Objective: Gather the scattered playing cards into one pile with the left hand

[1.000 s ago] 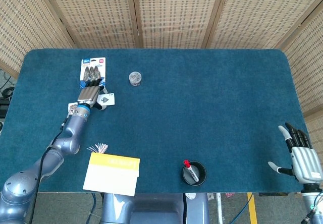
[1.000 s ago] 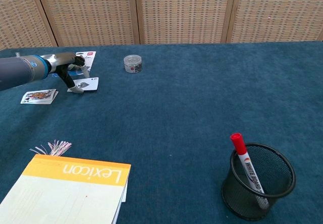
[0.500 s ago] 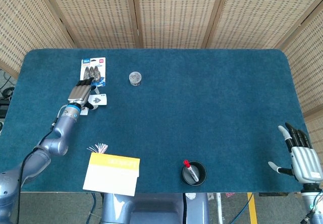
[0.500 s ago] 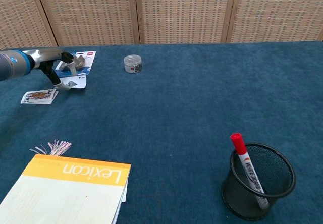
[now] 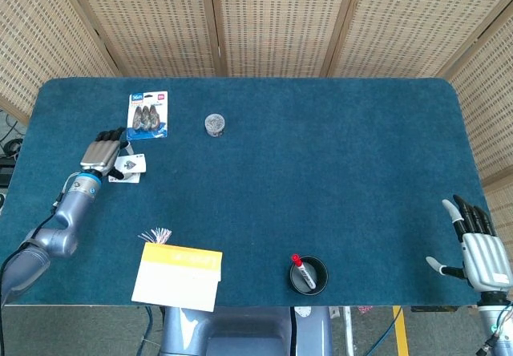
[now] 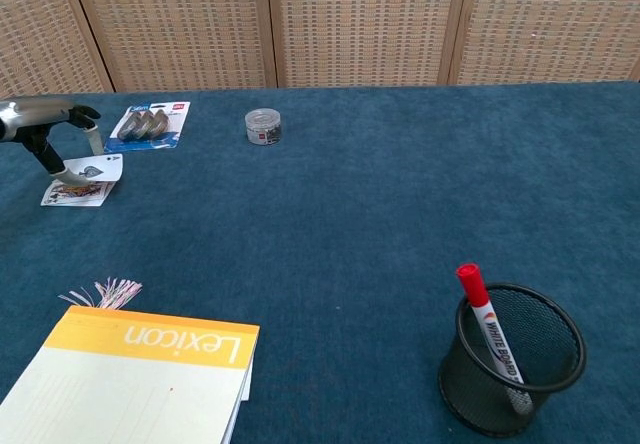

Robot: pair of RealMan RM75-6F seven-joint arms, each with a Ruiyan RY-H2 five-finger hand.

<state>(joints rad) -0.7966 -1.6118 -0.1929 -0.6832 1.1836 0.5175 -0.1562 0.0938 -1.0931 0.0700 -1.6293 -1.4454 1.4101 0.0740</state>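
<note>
The left hand (image 6: 55, 139) pinches 1 spade card (image 6: 93, 170) at its left edge and holds it low over the face card pile (image 6: 76, 194), overlapping the pile's far edge. In the head view the held card (image 5: 131, 164) lies at 3 o'clock from the hand (image 5: 102, 152). The pile sits directly beneath, toward 6 o'clock in the chest view. The card's long axis runs roughly 9 to 3. Judgement: release is next. The right hand (image 5: 481, 248), fingers spread and empty, is well apart at the table's near right.
</note>
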